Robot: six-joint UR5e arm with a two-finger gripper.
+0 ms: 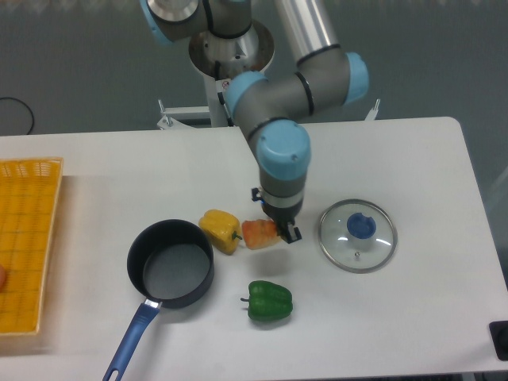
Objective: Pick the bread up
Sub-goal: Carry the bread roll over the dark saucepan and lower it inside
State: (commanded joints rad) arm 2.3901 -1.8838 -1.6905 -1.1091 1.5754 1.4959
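the claw (279, 230) is closed on the bread (259, 234), gripping its right end — the orange-tan loaf sticks out to the left from between the fingers and appears lifted well above the white tabletop (413, 159), near the tabletop's middle. just to its left, lower down, sits the yellow pepper (220, 230), and beside that the dark pot (171, 263) with its blue handle pointing toward the front edge. a green pepper (269, 301) lies nearer the front edge, below the bread and apart from it. to the right of the claw rests a glass lid (357, 235) with a blue knob, flat on the tabletop. at the left edge stands a yellow mesh basket (28, 238). the arm's wrist — grey with pale blue caps — hangs straight down over the bread. a small red-and-white sticker shows on the robot base (230, 59) at the back edge; its writing is too small to read.
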